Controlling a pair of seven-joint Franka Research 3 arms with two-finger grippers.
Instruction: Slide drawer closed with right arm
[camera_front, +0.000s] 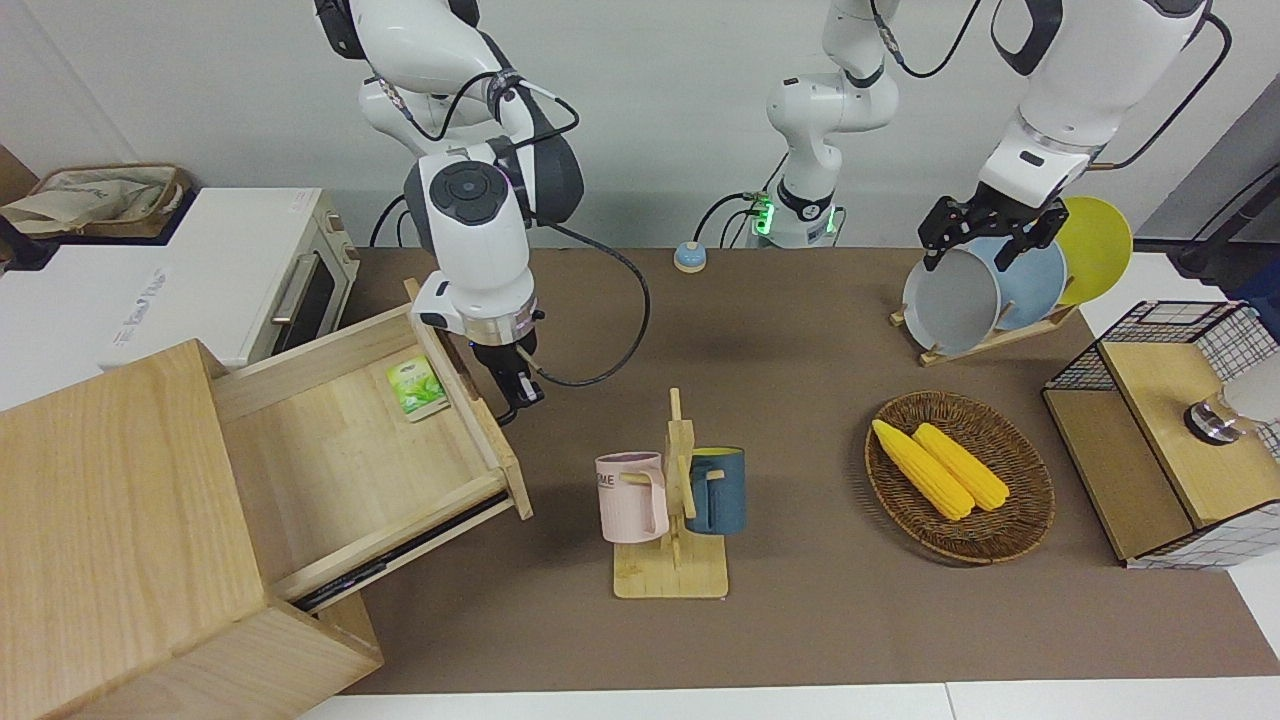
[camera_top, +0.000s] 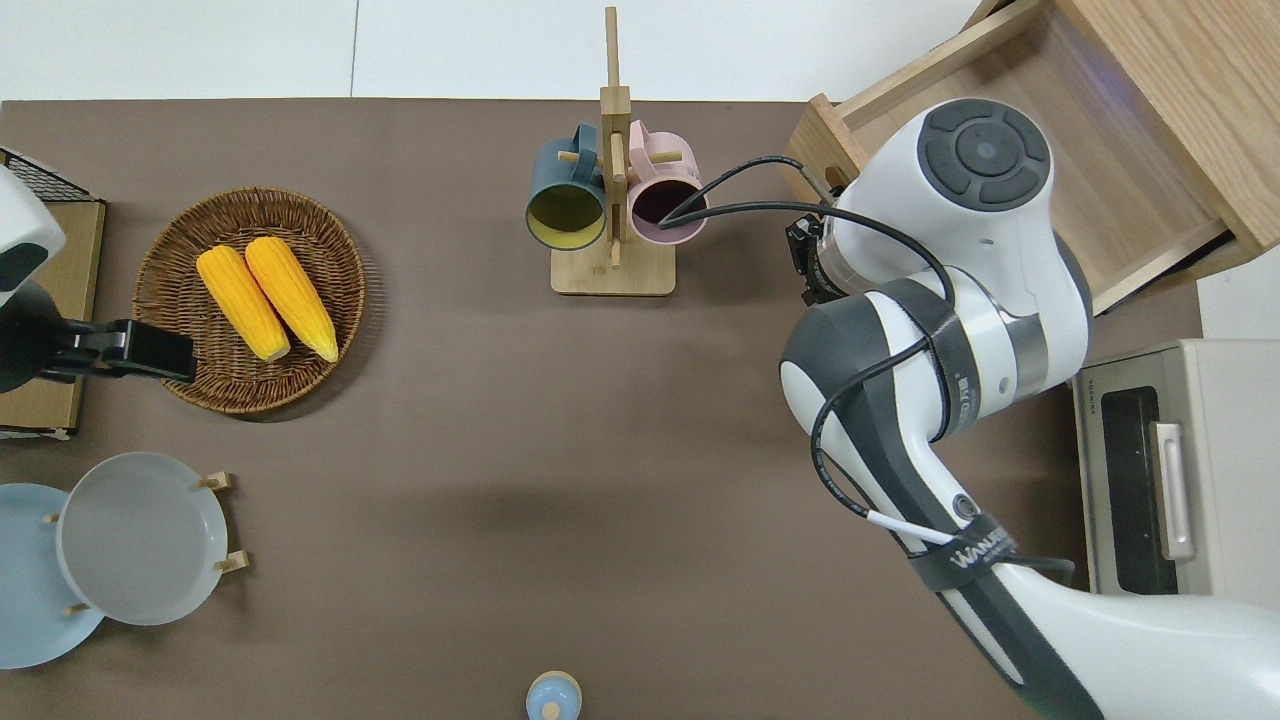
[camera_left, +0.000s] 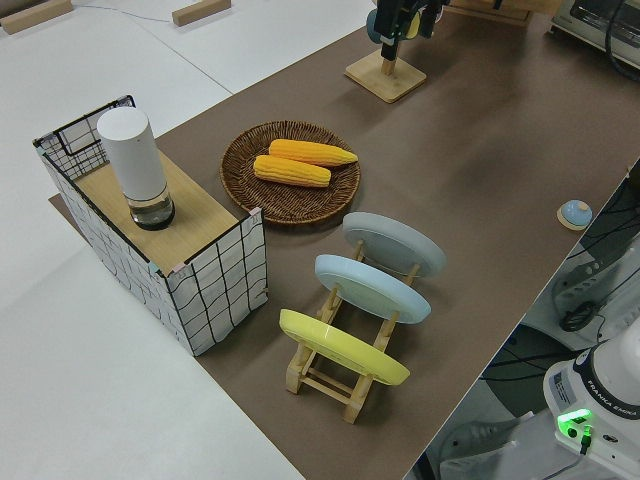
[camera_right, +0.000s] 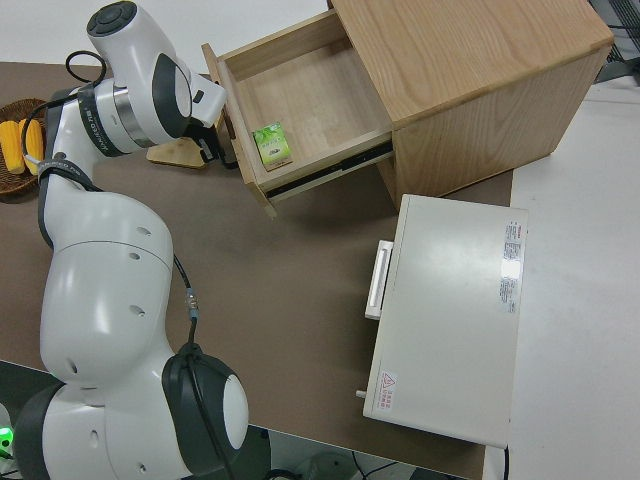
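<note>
Watching the right gripper (camera_front: 512, 388) first: it is sitting low, right against the front panel of the drawer (camera_front: 487, 428), near the panel's middle, at the handle. I cannot tell how its jaws are standing, since the wrist and the panel are crowding them in every view. The white wrist is pointing down above it, and a black cable is looping off toward the mug rack (camera_front: 672, 565).

I am reading the overhead view as a clock face centred on the table. The drawer is lying at about two o'clock, pulled well out of the pale wooden cabinet (camera_front: 110, 500), its wooden floor showing. A small green packet (camera_front: 416, 387) is lying flat inside it, close to the front panel. The white oven (camera_front: 200, 270) is sitting at about four o'clock, nearer to the robots than the cabinet.

The mug rack is standing at twelve o'clock, with a pink mug (camera_front: 632, 497) and a dark blue mug (camera_front: 718, 490) hanging on it. A wicker basket (camera_front: 1020, 540) is sitting at ten o'clock, holding two ears of corn (camera_front: 940, 465) side by side. A wooden stand of plates (camera_front: 950, 300) is sitting at eight o'clock, and the wire box (camera_front: 1160, 450) at nine.

The left gripper (camera_front: 985, 232) is parked, its jaws spread wide.
</note>
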